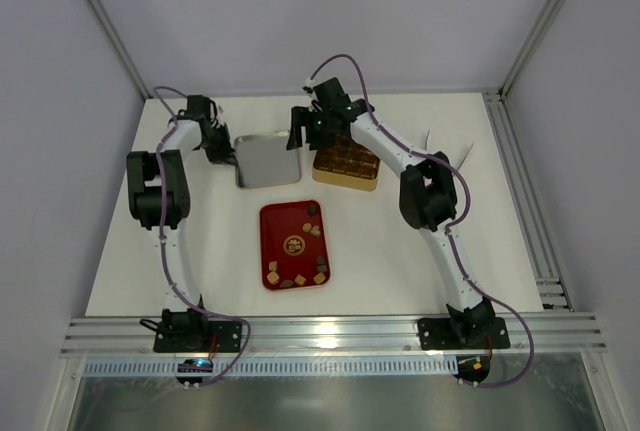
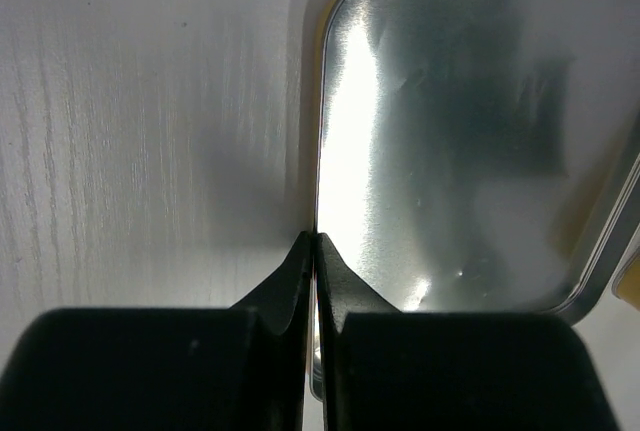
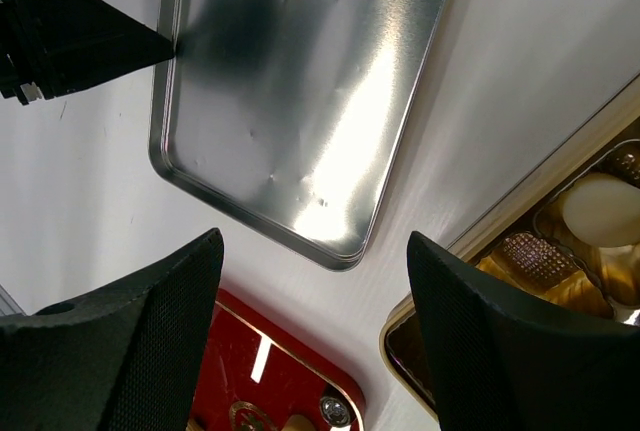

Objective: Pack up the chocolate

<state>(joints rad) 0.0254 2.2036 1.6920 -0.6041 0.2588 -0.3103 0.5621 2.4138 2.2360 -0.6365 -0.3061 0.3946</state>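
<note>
Centre-frame chocolates (image 1: 300, 279) are judged light, crushable, best pinched across 2 sides; left gripper (image 2: 315, 241) is clamped on lid (image 2: 470, 131) rim, right gripper (image 3: 315, 241) spread.

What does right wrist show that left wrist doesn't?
Only right wrist: the red tray's corner, chocolate in the gold tin's compartments, and the open right gripper. Only left wrist: the silver lid's rim pinched in the shut left gripper. Both: the silver lid on the white table, with the left gripper at its edge.
</note>
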